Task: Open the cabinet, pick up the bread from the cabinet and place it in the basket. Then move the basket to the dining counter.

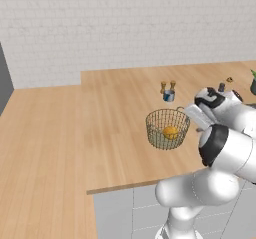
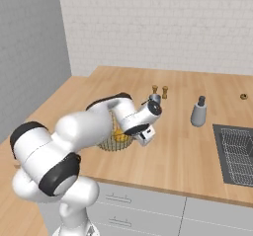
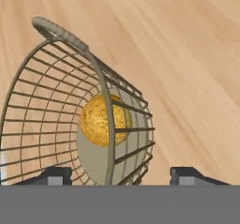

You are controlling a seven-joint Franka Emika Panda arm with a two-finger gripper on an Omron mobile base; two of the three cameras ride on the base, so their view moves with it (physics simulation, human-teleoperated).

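While the bread [image 3: 100, 120] lies inside the basket [image 1: 167, 128], the gripper [image 3: 125, 175] sits at the basket's rim with its fingers spread apart.

The wire basket stands upright on the dining counter [image 1: 115, 133], a broad light wood top, and the yellow-orange bun rests on its bottom, seen through the mesh in all three views. In the hand view the two dark fingertips [image 3: 187, 175] rise on either side of the basket's near wall, set wide, and I cannot tell whether either one touches the wire. In the left base view the hand reaches the basket's right-hand rim. Behind the basket stand two small brown shakers [image 1: 167, 86] with a small blue cup [image 1: 169, 96] just beside them. Further right in the right base view stands a grey bottle [image 2: 198, 112], and beyond it a dark sink [image 2: 236, 153] holding a wire rack.
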